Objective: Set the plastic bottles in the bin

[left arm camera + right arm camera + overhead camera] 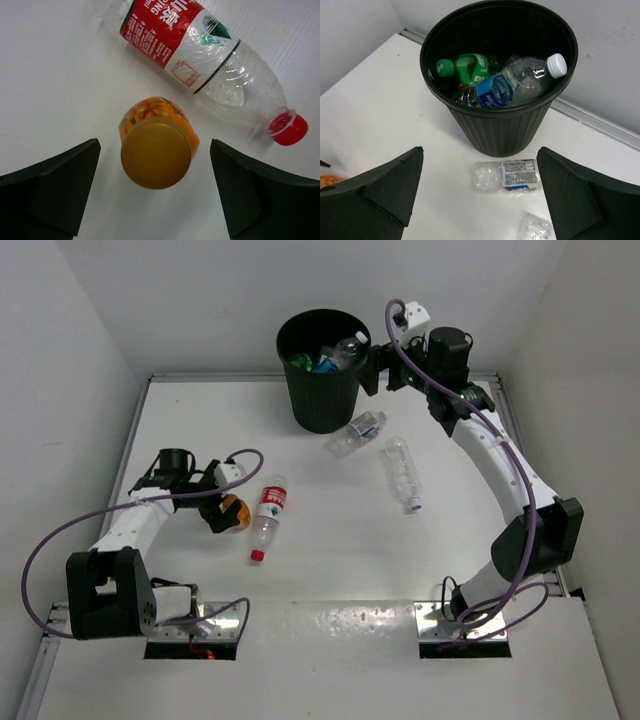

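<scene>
The black bin [322, 380] stands at the back centre and holds a green bottle [470, 69] and a blue-labelled clear bottle [515, 85]. My right gripper [375, 370] is open and empty, up beside the bin's right rim. Below it a clear bottle [357, 432] lies by the bin's foot, also in the right wrist view [507, 175]. A second clear bottle [401, 472] lies to its right. My left gripper [228, 518] is open, with a finger on each side of the orange bottle [156, 150] and not touching it; its yellow cap faces the camera. A red-labelled bottle [267, 515] lies just beside it.
White walls close the table [200, 430] at the back and both sides. The bin wall [500, 130] is right in front of the right gripper [480, 150]. The red-capped end of the red-labelled bottle [200, 50] lies near the left gripper's right finger [250, 190].
</scene>
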You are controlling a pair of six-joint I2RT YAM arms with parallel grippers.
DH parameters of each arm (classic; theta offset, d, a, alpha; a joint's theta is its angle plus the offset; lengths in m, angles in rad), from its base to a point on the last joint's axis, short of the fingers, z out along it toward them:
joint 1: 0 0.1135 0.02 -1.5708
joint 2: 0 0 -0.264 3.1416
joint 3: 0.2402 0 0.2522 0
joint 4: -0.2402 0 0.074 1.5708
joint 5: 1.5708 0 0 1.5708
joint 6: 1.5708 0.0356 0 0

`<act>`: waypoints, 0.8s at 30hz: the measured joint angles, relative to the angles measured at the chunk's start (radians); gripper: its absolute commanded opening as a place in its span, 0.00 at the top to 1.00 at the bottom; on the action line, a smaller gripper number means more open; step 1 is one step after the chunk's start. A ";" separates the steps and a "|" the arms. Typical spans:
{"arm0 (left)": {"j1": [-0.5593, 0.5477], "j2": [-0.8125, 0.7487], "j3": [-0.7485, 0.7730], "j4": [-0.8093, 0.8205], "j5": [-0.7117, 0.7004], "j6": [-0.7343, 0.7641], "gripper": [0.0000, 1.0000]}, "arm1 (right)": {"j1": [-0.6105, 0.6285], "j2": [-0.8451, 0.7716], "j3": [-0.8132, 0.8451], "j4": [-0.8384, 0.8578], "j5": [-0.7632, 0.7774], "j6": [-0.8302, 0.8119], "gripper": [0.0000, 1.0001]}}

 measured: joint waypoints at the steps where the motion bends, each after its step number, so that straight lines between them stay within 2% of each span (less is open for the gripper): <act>1: -0.008 0.007 -0.006 0.022 -0.010 -0.003 0.03 | 0.000 -0.003 -0.005 -0.003 0.000 -0.005 0.07; 5: -0.014 0.040 -0.010 0.077 -0.030 -0.018 0.26 | 0.000 -0.024 -0.011 -0.013 0.002 -0.019 0.07; 6: -0.014 0.046 -0.010 0.086 -0.032 -0.021 0.36 | 0.000 -0.032 -0.014 -0.014 0.002 -0.023 0.07; 8: -0.014 0.056 -0.010 0.100 -0.033 -0.027 0.46 | 0.000 -0.050 -0.029 -0.014 0.003 -0.034 0.08; 9: -0.014 0.057 -0.006 0.101 -0.029 -0.028 0.54 | 0.000 -0.059 -0.037 -0.014 0.003 -0.039 0.08; 12: -0.014 0.064 0.023 0.090 -0.024 -0.027 0.55 | -0.002 -0.090 -0.075 -0.021 0.011 -0.054 0.08; 15: -0.014 0.074 0.130 0.036 -0.002 -0.050 0.57 | -0.011 -0.121 -0.121 -0.031 0.026 -0.064 0.08; 18: -0.022 0.114 0.389 0.001 0.037 -0.150 0.59 | -0.035 -0.166 -0.180 -0.056 0.047 -0.059 0.08; 20: -0.038 0.163 0.613 0.095 0.058 -0.282 0.61 | -0.061 -0.209 -0.234 -0.068 0.060 -0.054 0.09; 24: -0.108 0.224 0.919 0.382 0.026 -0.568 0.62 | -0.104 -0.289 -0.326 -0.111 0.081 -0.044 0.09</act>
